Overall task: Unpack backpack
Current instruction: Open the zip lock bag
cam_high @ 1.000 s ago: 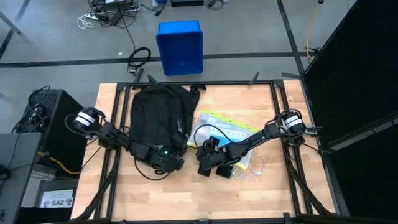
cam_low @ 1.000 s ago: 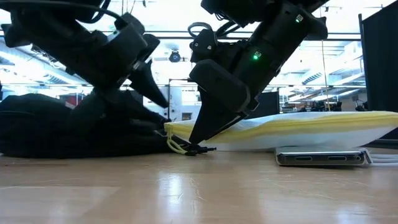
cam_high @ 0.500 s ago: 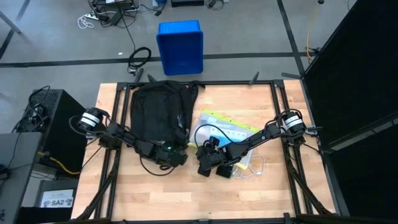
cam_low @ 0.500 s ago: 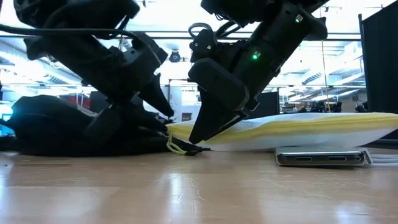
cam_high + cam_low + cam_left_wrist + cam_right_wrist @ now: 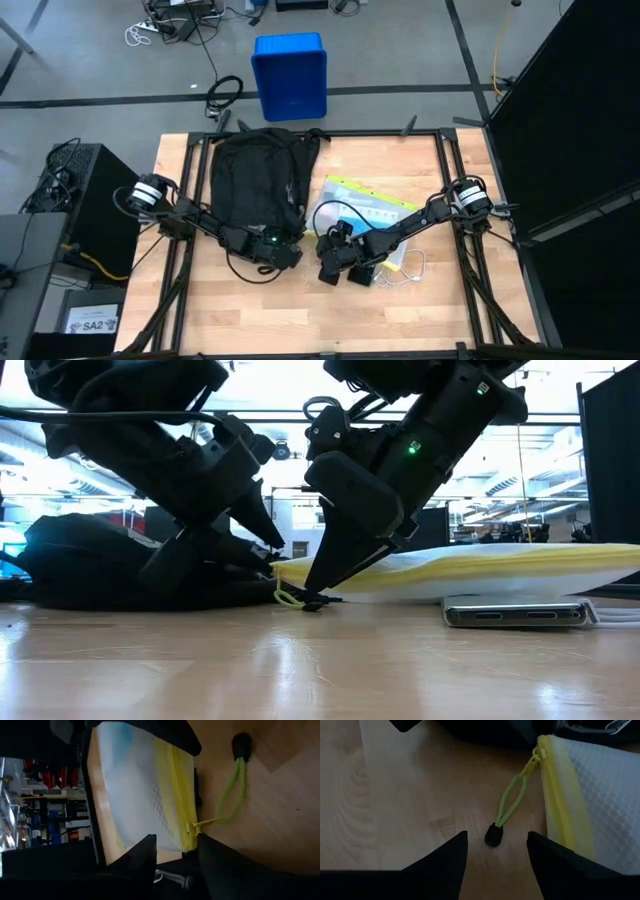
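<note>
My left gripper [image 5: 282,252] sat low at the near end of the backpack [image 5: 256,182], which lay flat on the left half of the table [image 5: 440,310], its far end by the table's back edge. My left fingers [image 5: 139,860] stood apart with nothing between them; past their tips I saw the corner of a mesh pouch [image 5: 145,795] with a yellow zip edge, and its green pull cord [image 5: 231,795] lying on the wood.

My right gripper [image 5: 332,262] was down at the table just right of the backpack, at the near left corner of the pouch [image 5: 365,212]. Its fingers [image 5: 442,862] were also apart and empty, one on either side of the cord [image 5: 509,810], whose black end toggle [image 5: 494,836] rested on the wood between them without touching either.

From table height, both grippers pointed down close together, only the right one reaching the wood, the left gripper [image 5: 262,550] in front of the backpack [image 5: 90,560] and the right gripper [image 5: 325,575] over the yellow-edged pouch [image 5: 480,572]. The cord [image 5: 292,598] lay on the table at the right fingertips. A flat silver device [image 5: 515,613] lay beside the pouch, nearer the front. A blue bin [image 5: 290,75] stood on the floor beyond the table.
</note>
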